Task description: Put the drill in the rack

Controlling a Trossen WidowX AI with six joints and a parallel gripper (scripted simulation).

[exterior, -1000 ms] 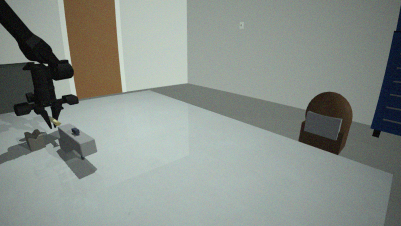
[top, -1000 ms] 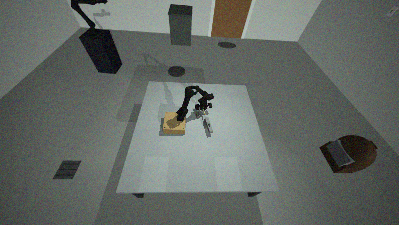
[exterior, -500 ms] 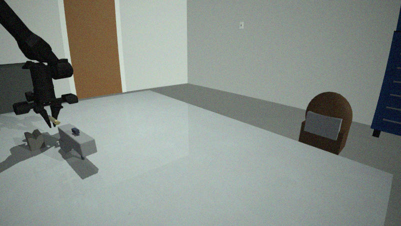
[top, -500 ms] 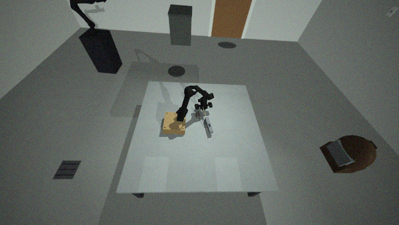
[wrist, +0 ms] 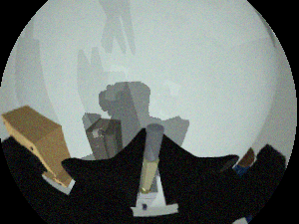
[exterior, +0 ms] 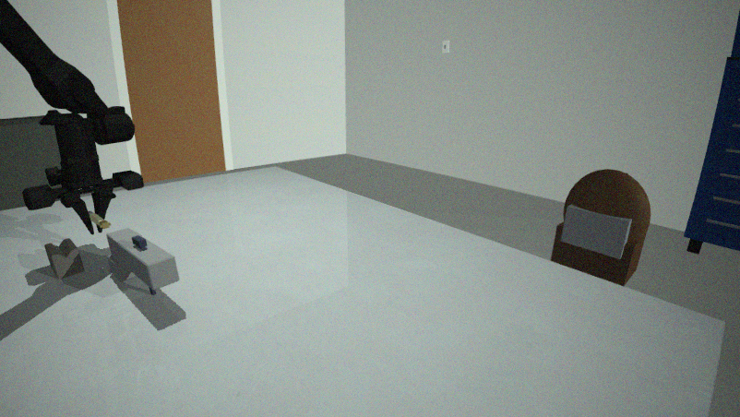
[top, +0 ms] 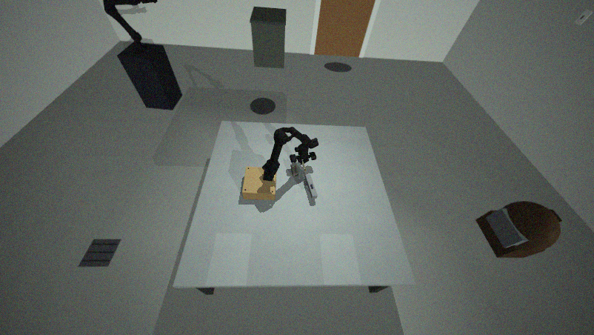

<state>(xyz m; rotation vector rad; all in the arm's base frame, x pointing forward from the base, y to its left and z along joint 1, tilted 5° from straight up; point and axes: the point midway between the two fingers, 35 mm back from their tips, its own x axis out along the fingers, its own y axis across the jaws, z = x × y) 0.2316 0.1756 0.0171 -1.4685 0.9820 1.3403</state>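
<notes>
My gripper (top: 303,164) (exterior: 96,231) (wrist: 149,130) is shut on the drill (exterior: 100,220) (wrist: 150,170), a thin rod with a gold part and a grey part. The rod lies slanted between the fingertips, above the table. Its gold end shows free of the grey holder block (top: 309,187) (exterior: 164,268) (wrist: 166,210), close by the block's near end. A dark blue key (top: 312,186) (exterior: 139,242) (wrist: 145,206) stands on the block's top. The brownish-grey rack (top: 295,170) (exterior: 72,261) (wrist: 105,140), with V notches, stands beside the block, lower than the fingertips.
The arm stands on a wooden base box (top: 254,179) (wrist: 37,125) left of the rack. Both stand on the pale table (top: 287,249) (exterior: 393,331). A brown chair (top: 536,228) (exterior: 606,191) with a grey cushion is off the table's right side.
</notes>
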